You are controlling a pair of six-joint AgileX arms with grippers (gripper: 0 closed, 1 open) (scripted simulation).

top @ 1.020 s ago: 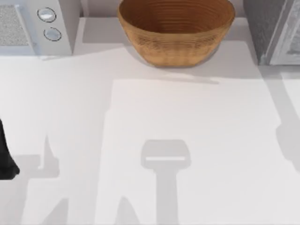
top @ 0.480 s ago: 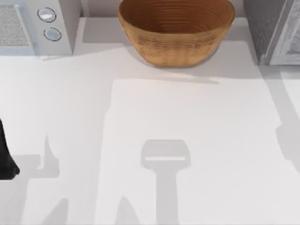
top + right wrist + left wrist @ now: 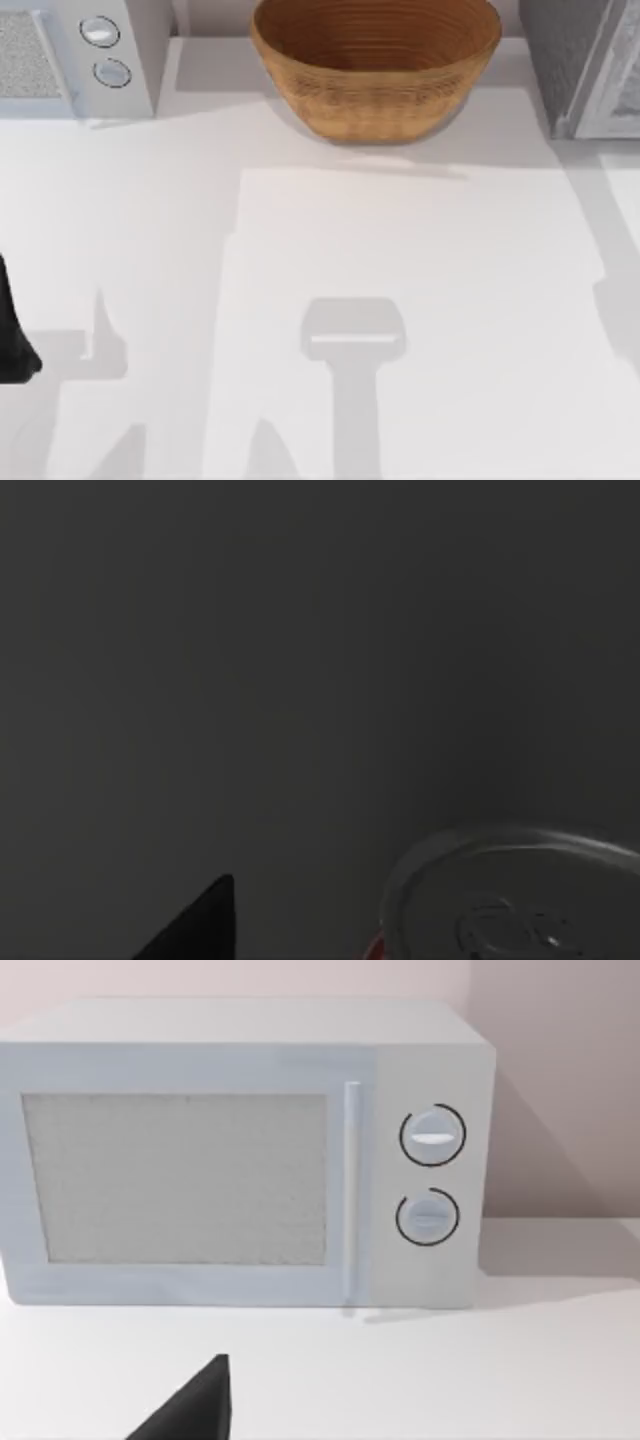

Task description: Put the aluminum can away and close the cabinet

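Observation:
The aluminum can (image 3: 505, 900) shows in the right wrist view as a silver top with a sliver of red below it, in dark surroundings. A black part of my right gripper (image 3: 195, 930) lies close beside it; whether it touches the can I cannot tell. The grey cabinet (image 3: 575, 60) stands at the table's back right corner, cut off by the picture's edge. My left arm (image 3: 10, 335) is parked at the table's left edge, and a black part of my left gripper (image 3: 195, 1410) points toward the microwave.
A large woven basket (image 3: 375, 65) stands at the back middle of the white table (image 3: 400, 230). A white microwave (image 3: 80, 55) with two dials fills the back left corner; the microwave (image 3: 240, 1150) has its door shut.
The shadow at the table's right edge has shifted slightly. The left arm, basket and microwave have not moved.

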